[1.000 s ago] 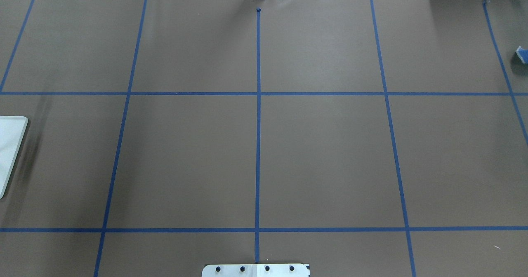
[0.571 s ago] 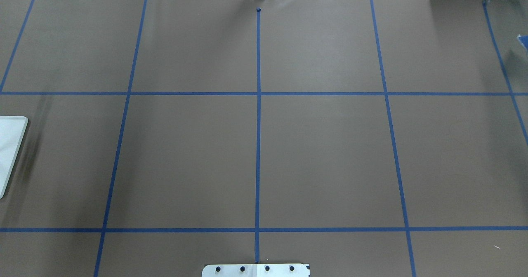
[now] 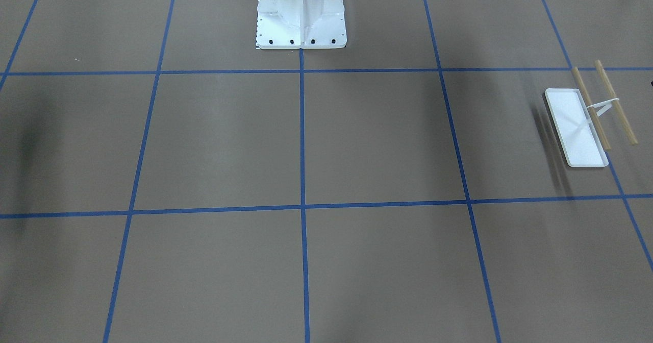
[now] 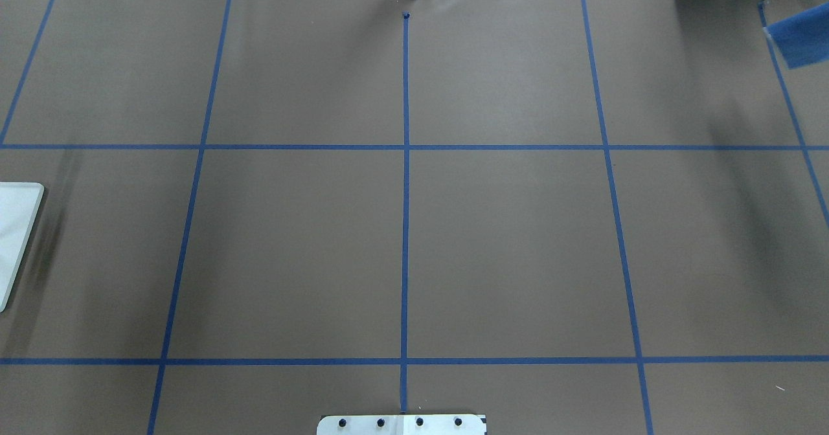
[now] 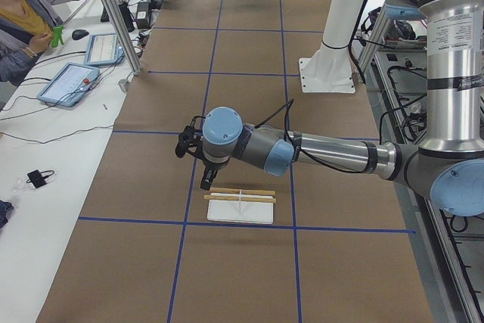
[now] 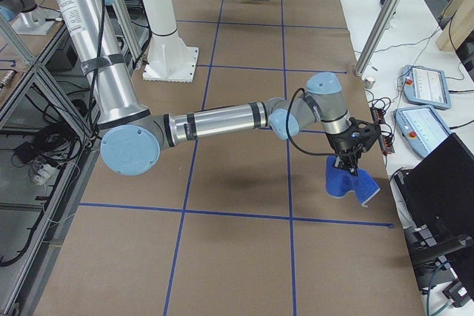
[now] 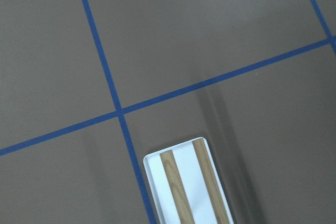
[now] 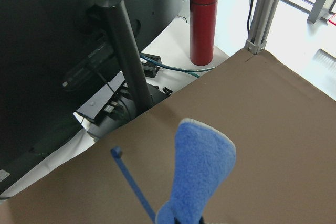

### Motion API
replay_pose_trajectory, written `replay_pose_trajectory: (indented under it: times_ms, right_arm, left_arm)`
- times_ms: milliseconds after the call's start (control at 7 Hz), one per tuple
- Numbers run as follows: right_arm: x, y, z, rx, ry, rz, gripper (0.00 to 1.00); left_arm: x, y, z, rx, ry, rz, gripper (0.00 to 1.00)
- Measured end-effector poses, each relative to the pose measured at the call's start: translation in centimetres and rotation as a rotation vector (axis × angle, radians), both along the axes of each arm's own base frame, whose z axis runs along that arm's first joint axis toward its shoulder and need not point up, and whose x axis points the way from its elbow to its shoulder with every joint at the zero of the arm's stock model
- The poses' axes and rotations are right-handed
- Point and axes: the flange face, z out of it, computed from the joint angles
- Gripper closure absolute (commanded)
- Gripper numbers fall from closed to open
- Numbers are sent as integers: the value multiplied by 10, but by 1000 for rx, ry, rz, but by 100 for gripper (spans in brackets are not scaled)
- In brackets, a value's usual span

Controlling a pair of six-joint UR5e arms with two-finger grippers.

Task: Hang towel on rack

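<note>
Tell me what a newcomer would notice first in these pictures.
The blue towel dangling under the right gripper, at the right end of the table, stands out most. At the far left end stands the rack, its two bars bare, with the left gripper hovering close beside it.

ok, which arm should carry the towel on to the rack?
Right, probably: the towel hangs at the right gripper, off the table. The left gripper hovers by the rack, with no towel, at the far end.
</note>
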Motion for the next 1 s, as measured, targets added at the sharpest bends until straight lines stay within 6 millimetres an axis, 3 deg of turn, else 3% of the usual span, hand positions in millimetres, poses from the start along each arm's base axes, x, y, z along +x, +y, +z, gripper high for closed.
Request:
replay_pose_trajectory:
  times_ms: [143,429,1000]
  right_arm:
    - [-34,7,-36,-17,-4,13,100]
    - [-81,19,-104,-43,-14,9,100]
    - [-164,30,-183,-60,-63,27,100]
  left_arm:
    - [7,-7,-21,-49,77,-40,2]
    - [36,-25,-70,-171,210,-87,2]
    - [141,-57,-193,-370,392,-70,2]
